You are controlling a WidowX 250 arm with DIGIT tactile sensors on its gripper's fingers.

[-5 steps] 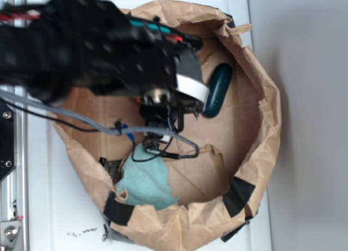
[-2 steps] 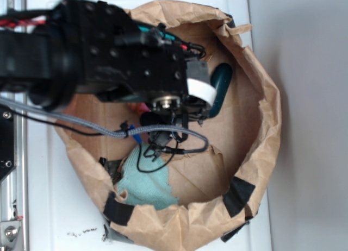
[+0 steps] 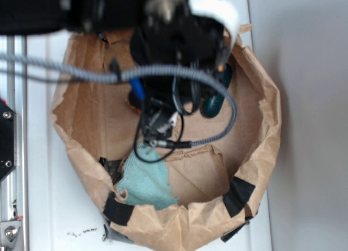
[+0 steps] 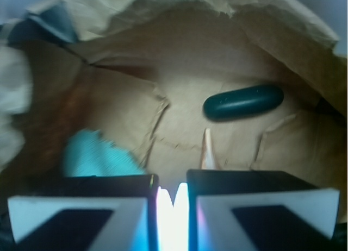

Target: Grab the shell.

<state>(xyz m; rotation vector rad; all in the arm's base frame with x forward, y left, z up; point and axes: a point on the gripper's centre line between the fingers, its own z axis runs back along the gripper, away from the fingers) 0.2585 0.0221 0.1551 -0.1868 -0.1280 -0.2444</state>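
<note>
The gripper (image 4: 173, 194) has its two fingers (image 4: 109, 207) close together, with only a thin bright gap between them. The shell (image 4: 207, 150) pokes out from behind the right-hand finger, its thin pale tail pointing toward the dark green oblong thing (image 4: 243, 101), and the fingers do not hold it. Both sit over the floor of the brown paper bag (image 3: 266, 131). A teal cloth (image 3: 145, 181) lies near the bag's near wall, well apart from them.
</note>
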